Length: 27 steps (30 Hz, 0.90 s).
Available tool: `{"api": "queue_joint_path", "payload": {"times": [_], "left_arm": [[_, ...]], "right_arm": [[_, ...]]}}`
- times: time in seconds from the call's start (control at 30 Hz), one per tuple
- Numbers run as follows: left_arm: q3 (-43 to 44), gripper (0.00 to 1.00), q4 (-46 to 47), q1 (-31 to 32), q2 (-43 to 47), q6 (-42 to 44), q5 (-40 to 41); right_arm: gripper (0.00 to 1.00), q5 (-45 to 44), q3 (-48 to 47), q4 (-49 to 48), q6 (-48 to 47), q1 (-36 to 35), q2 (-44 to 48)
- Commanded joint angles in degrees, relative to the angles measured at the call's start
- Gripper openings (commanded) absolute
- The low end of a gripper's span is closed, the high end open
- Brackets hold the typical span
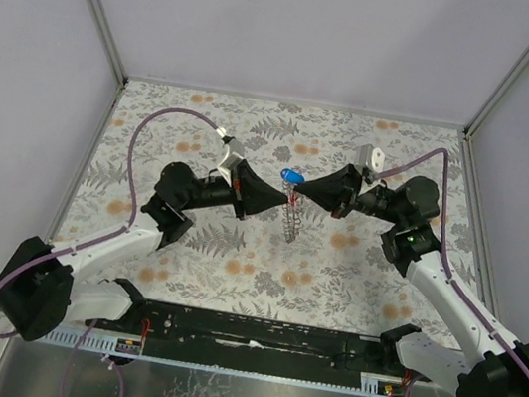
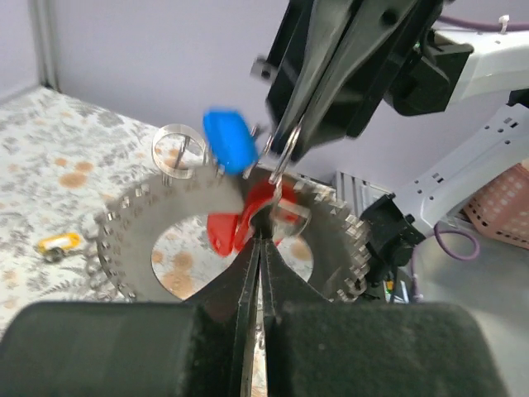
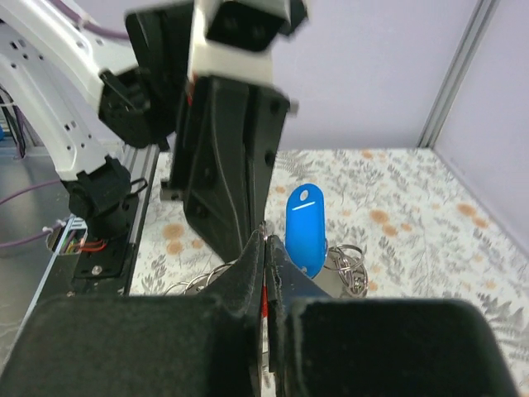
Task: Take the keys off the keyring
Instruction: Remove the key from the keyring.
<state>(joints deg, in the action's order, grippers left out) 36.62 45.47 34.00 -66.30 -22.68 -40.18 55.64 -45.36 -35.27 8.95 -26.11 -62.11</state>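
A flat grey metal keyring (image 1: pixel 290 225) with a ridged, coiled-looking edge hangs on edge in the air above the middle of the floral-print desk (image 1: pixel 234 264), just below the spot where the two black arms meet tip to tip. The left jaws are pressed together, and in the left wrist view their tip sits at a small key with a red plastic head (image 2: pixel 227 231) on the upper inner edge of the keyring. Whether they pinch the red head or the ring itself cannot be told. The right jaws are also together, reaching in from the opposite side with their tip just above the left tip. A key with a blue oval plastic head (image 1: pixel 293 177) stands up beside the right tip, blurred in the left wrist view. A thin silver split ring (image 2: pixel 158 149) hangs by the blue head. A small key with a yellow head (image 2: pixel 59 241) lies flat on the desk, apart from the keyring.
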Motion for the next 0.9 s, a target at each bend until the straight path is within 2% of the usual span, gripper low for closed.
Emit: {"api": "queue_joint_path", "payload": {"times": [0.0,0.17,0.27,0.4,0.53,0.63,0.7,0.87], "left_arm": [[0.07,0.0,7.32,-0.22,-3.34,-6.94,-4.33],[-0.5,0.0,15.8,-0.08,-6.26,-14.18,-5.8],[-2.35,0.0,18.96,-0.24,-4.64,-14.76,-5.18],[-7.69,0.15,13.3,-0.2,5.69,-7.37,-1.31],[-9.4,0.2,9.6,-0.25,14.66,-4.09,-1.28],[-8.16,0.23,9.01,-0.04,15.44,-4.81,-1.47],[-6.96,0.28,8.98,1.02,14.6,-4.25,-0.6],[-2.58,0.31,7.51,5.85,10.09,0.91,1.11]], "right_arm": [[0.0,0.39,-3.69,-14.79,6.18,0.48,1.58],[0.0,-0.82,-1.39,-17.32,9.74,0.38,1.78],[0.0,-1.12,-0.7,-15.35,8.36,0.4,2.7],[0.0,0.61,0.51,-12.22,6.09,0.46,4.8],[0.0,2.37,2.66,-10.53,5.37,0.47,6.64],[0.0,4.4,3.77,-10.42,5.06,0.52,7.52],[0.0,5.46,4.41,-10.6,5.24,0.47,7.83],[0.0,6.15,5.13,-10.18,4.73,0.51,8.34]]}}
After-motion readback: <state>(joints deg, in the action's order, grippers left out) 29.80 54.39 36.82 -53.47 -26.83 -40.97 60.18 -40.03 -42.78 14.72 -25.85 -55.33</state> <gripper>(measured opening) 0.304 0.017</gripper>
